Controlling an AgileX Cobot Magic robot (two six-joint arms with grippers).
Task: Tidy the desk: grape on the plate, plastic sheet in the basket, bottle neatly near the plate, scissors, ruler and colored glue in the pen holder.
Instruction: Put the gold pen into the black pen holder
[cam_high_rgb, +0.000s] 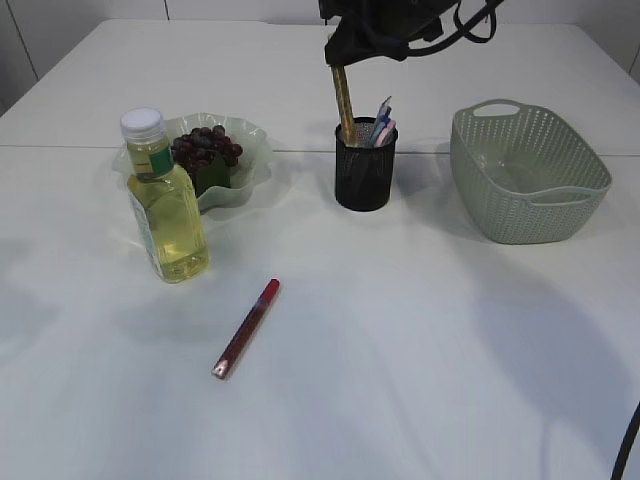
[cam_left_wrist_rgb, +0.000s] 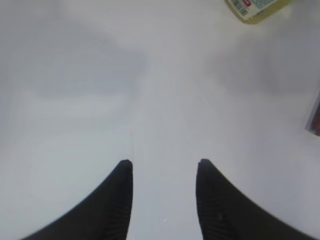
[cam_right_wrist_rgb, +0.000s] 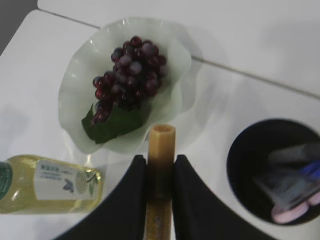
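Red glue stick (cam_high_rgb: 246, 328) lies on table, not yet stowed. Right gripper (cam_right_wrist_rgb: 160, 172) clamps yellow ruler (cam_high_rgb: 343, 102), tip just over pen holder (cam_high_rgb: 365, 166); next: lower, release. Left gripper (cam_left_wrist_rgb: 164, 172) half open, empty. Grapes (cam_high_rgb: 206, 148) on plate (cam_high_rgb: 255, 150), bottle (cam_high_rgb: 166, 200) beside.

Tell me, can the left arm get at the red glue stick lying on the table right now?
Probably yes. The left gripper is open and holds nothing, hovering over bare table. The glue stick lies alone in the open, clear of the bottle, and its red edge already shows at the right of the left wrist view.
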